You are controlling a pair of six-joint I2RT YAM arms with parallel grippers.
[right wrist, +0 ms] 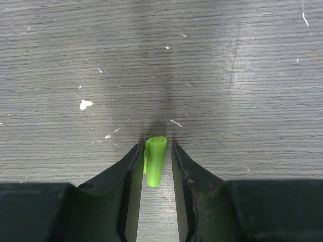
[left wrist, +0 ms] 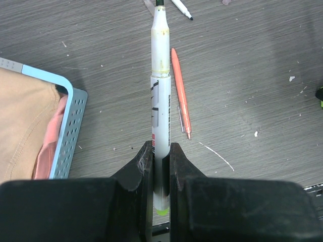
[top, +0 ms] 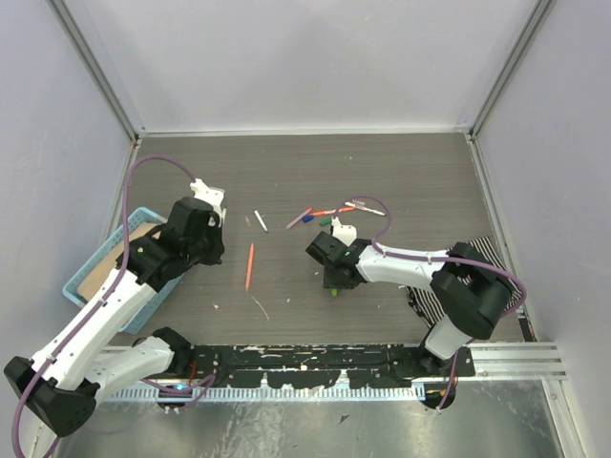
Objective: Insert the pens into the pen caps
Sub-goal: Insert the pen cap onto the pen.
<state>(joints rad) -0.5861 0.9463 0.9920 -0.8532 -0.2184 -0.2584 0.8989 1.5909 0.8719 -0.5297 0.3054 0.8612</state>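
My left gripper (left wrist: 161, 149) is shut on a white-barrelled pen (left wrist: 160, 75) with a green rear end. The pen points forward, above the table. An all-orange pen (left wrist: 180, 93) lies on the table just right of it, and shows in the top view (top: 250, 265). My right gripper (right wrist: 155, 147) is down at the table in the middle (top: 334, 282). Its jaws stand narrowly apart on either side of a small green pen cap (right wrist: 155, 161), which lies on the table. Thin gaps show beside the cap. More pens and caps (top: 329, 215) lie in a cluster further back.
A light blue basket (top: 91, 277) holding tan and pink cloth stands at the left, close to my left arm, and shows in the left wrist view (left wrist: 70, 131). A single white pen (top: 260, 220) lies near the orange one. A striped mat (top: 498, 256) is at the right.
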